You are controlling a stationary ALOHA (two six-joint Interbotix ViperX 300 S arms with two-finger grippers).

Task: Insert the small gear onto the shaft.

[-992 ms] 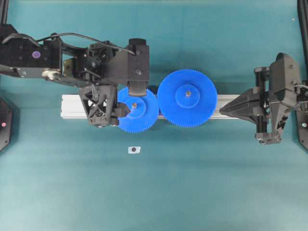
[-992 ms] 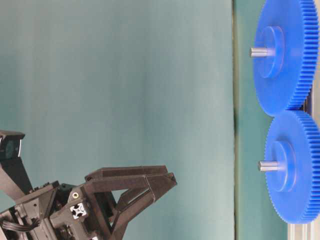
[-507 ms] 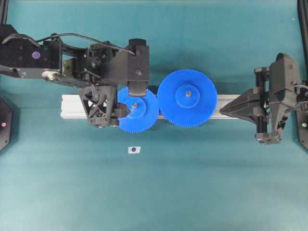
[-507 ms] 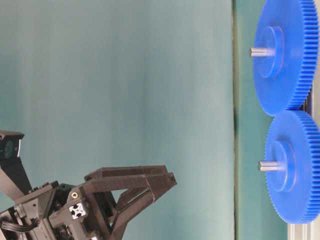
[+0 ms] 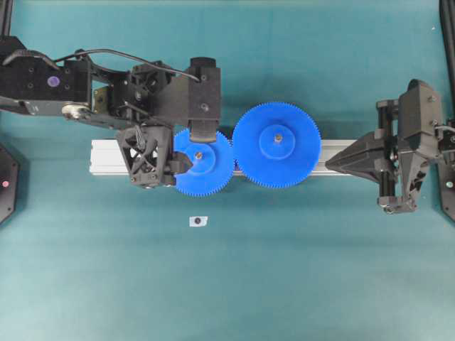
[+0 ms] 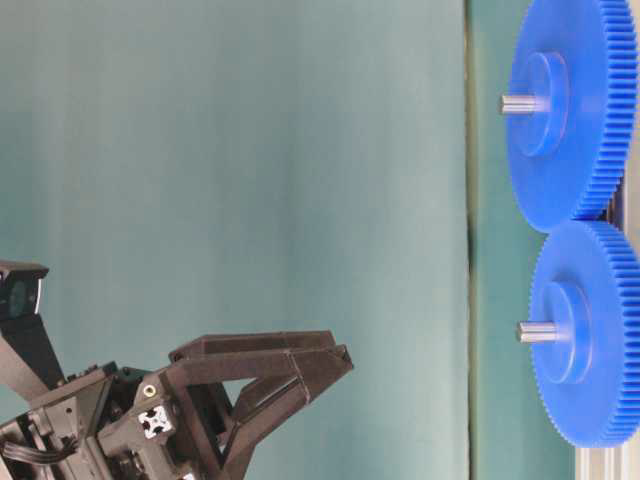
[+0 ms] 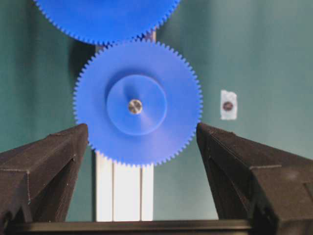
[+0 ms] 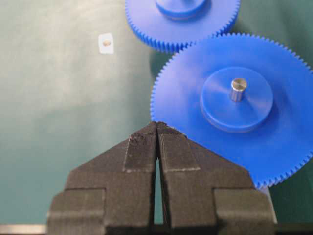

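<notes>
The small gear (image 5: 213,174) lies flat on the aluminium rail (image 5: 106,156), its teeth meshed with the larger blue gear (image 5: 277,145). The shaft (image 7: 135,106) shows as a silvery pin end in the middle of the small gear's (image 7: 171,117) hub, and sticks out of the hub in the table-level view (image 6: 535,332). My left gripper (image 7: 141,126) hovers above that gear, open, with a finger on either side and nothing held. It stands well off the gear face (image 6: 340,360). My right gripper (image 5: 328,163) is shut and empty, pointing at the larger gear's (image 8: 234,98) rim.
A small white tag with a dark dot (image 5: 198,221) lies on the green mat in front of the rail. The larger gear has its own grey pin (image 8: 237,88). Black arm bases stand at the mat's left and right edges.
</notes>
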